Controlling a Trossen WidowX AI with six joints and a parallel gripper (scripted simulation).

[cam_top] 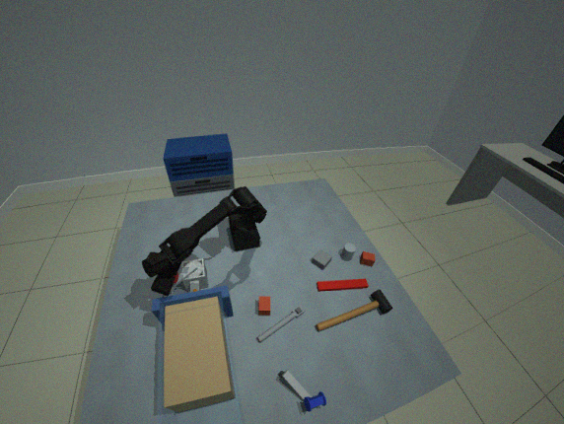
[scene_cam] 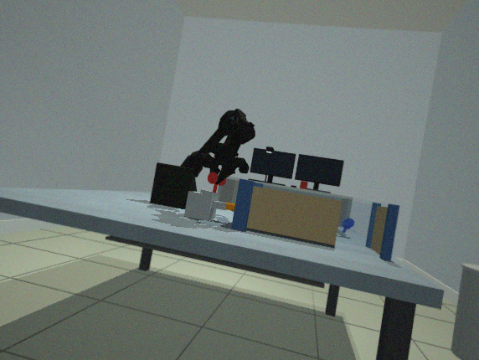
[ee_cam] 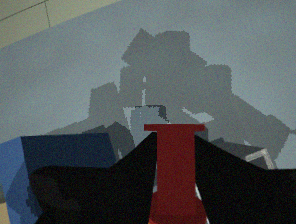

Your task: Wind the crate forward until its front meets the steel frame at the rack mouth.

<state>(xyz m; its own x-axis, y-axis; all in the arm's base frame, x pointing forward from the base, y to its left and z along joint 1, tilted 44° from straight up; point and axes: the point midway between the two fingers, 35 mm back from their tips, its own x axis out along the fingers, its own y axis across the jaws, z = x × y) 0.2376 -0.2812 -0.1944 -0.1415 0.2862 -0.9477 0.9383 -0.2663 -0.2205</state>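
Note:
My gripper (cam_top: 169,285) (scene_cam: 218,179) (ee_cam: 170,137) is shut on the red grip (scene_cam: 213,177) (ee_cam: 175,165) of the winch handle, beside and above the winch. The pale winch (cam_top: 194,268) (scene_cam: 200,205) stands before the blue frame (cam_top: 192,295) (scene_cam: 243,205). The handle's grey arm reaches across the winch top in the top view; its key and the hole are hidden. A short orange strap (scene_cam: 230,207) runs from the winch towards the frame. The tan crate (cam_top: 197,350) (scene_cam: 293,215) looks flat, its front very close to the frame; contact cannot be told. The clear panels are barely visible.
A wrench (cam_top: 278,326), a mallet (cam_top: 347,316), a red bar (cam_top: 342,285), a blue-knobbed crank (cam_top: 315,401) (scene_cam: 347,223) and several small blocks lie right of the crate in the top view. Blue posts (scene_cam: 389,232) stand beyond the crate in the exterior view.

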